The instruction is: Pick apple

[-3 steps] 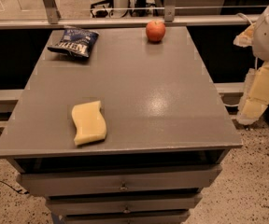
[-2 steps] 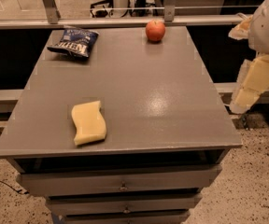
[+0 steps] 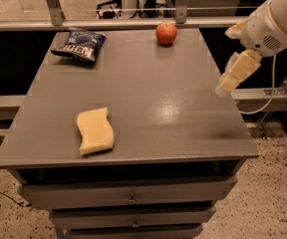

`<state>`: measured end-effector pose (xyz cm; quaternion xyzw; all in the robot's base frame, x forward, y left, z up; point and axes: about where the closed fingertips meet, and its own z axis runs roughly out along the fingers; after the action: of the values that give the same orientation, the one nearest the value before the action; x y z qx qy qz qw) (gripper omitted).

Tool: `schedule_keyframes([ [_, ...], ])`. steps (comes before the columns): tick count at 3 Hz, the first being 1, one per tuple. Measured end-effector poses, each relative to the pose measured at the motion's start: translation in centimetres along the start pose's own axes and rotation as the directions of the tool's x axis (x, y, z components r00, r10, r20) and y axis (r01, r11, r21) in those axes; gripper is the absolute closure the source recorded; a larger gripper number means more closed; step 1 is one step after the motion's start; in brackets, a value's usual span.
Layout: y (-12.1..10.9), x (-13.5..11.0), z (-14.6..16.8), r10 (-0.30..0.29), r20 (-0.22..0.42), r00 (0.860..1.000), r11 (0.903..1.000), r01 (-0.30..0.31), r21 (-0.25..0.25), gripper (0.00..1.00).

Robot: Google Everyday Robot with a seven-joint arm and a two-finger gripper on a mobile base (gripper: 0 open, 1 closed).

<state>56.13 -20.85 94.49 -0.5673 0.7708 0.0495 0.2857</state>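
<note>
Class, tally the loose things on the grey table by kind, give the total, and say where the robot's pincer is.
apple: 1
chip bag: 1
yellow sponge: 1
Total: 3
The pincer hangs by the right edge of the table, apart from the apple.

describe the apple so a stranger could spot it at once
On the grey table, look along the far edge, right of centre. The apple is the only round red thing, unlike the dark chip bag far left and the yellow sponge near front; the gripper hangs at the right edge.
</note>
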Motion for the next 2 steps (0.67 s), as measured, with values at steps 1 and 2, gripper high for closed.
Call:
schedule_keyframes([
  [1, -4.6, -0.4, 3.7, 0.107, 0.121, 0.987, 0.9932, -0.111, 0.032, 0.00],
  [2, -9.0, -2.4, 6.1, 0.201, 0.247, 0.948, 0.9747, -0.219, 0.046, 0.00],
])
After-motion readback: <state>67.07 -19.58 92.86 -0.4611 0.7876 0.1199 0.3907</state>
